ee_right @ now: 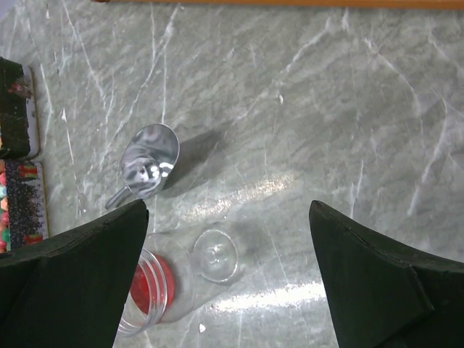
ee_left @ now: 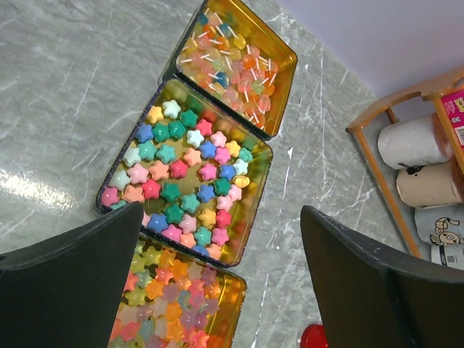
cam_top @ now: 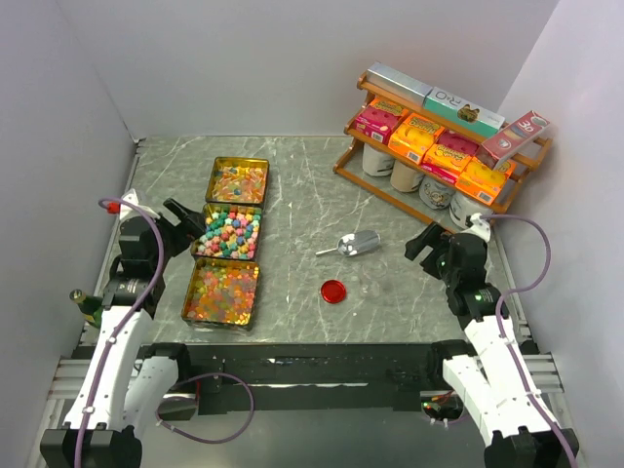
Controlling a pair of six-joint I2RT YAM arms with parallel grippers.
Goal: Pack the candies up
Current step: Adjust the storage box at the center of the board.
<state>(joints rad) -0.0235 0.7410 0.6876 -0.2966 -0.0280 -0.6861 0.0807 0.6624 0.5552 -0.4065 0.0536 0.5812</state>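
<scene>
**Two arms hovering as three trays of sweets are waiting to be packed**

Three gold trays (ee_left: 284, 72) are sitting in a row down the left side of the table (cam_top: 292, 205). Each is brimming with candies (ee_left: 185, 170): stick sweets in the far one, pastel stars in the middle, glossy gummies in the nearest, far too many to count. The left gripper (ee_left: 220, 210) is hanging at the left edge of the middle tray, jaws spread to their widest and gripping nothing. It is likely placed there because that arm is closest to the stock.

The right gripper (ee_right: 228, 205) is hovering to the right of the packing gear at the table's centre, equally wide and equally empty. Beside it one metal scoop (ee_right: 148, 161) is lying with its handle toward the trays. One clear jar (ee_right: 210, 261) is apparently resting on its side, though the clear wall is hard to read against the marble. One red lid (cam_top: 333, 291) is lying off, by the jar's mouth, so the jar is waiting open for filling.

One wooden rack (cam_top: 348, 168) of boxes and canisters is standing at the far right, well apart from the work. No sweet is showing in the jar.
</scene>
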